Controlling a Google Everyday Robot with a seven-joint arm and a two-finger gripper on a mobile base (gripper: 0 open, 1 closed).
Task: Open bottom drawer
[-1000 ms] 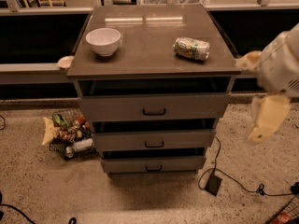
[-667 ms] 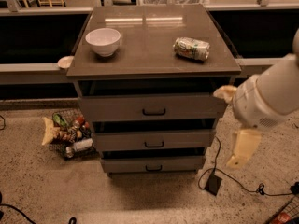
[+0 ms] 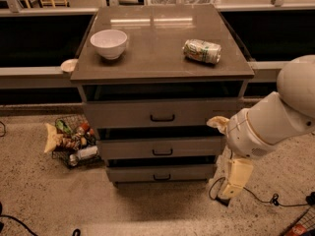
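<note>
Approach stage: drawer not yet opened.
My hand (image 3: 235, 180) hangs low beside the desk (image 3: 162, 50), clear of it; it is open. The bottom drawer (image 3: 147, 172), lowest of three, looks shut, its handle (image 3: 161, 177) untouched.

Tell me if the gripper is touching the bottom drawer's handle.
Apart. The camera view shows the gripper hanging right of the bottom drawer, well clear of its handle.

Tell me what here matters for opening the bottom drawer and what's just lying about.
Job:
bottom drawer
its handle
gripper, low, right of the cabinet

Lying about:
bowl
can
snack basket
</note>
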